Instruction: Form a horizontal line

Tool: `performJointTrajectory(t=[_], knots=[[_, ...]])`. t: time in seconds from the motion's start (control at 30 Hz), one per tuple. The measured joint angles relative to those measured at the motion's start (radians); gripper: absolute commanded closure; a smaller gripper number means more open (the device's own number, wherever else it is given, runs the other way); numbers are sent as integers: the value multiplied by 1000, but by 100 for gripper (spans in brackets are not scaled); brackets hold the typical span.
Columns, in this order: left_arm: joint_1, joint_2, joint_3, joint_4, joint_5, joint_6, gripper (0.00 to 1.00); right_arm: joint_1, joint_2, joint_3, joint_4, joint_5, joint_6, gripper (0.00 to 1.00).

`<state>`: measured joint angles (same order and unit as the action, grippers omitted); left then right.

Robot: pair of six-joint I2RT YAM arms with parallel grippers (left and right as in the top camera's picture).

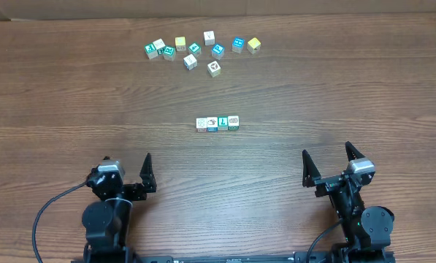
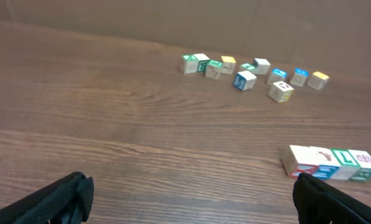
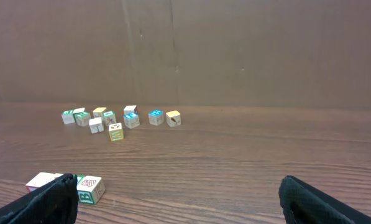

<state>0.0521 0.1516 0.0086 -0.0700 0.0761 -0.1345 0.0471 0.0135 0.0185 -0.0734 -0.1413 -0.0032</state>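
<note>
horizontal line [image 1: 218,123] was four small whitish cubes set edge to edge, running left-right in the middle of the desk [image 1: 64,102]. Top faces showed reddish, orange, teal and reddish-brown pictures. Row looked straight from overhead. It sat well apart from the loose cluster of cubes [image 1: 195,49] on the far side. Left wrist view had it at lower right. Right wrist view had it at lower left, partly behind a finger. Left pincer [image 1: 126,164] was at near left, jaws fully apart, holding nothing, touching nothing. Right pincer [image 1: 327,155] was at near right, same state: jaws wide apart, empty. Both sat well short of the row, fingers pointing to the far side
</note>
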Motion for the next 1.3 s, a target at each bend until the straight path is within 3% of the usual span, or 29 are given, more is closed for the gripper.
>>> performJointTrajectory(t=[0.33, 1.3], knots=[[-13, -133, 0, -2, -13, 38, 0, 0, 0, 0, 0, 0, 0, 0], [-26, -136, 0, -5, -28, 90, 0, 0, 0, 0, 1, 0, 0, 0]])
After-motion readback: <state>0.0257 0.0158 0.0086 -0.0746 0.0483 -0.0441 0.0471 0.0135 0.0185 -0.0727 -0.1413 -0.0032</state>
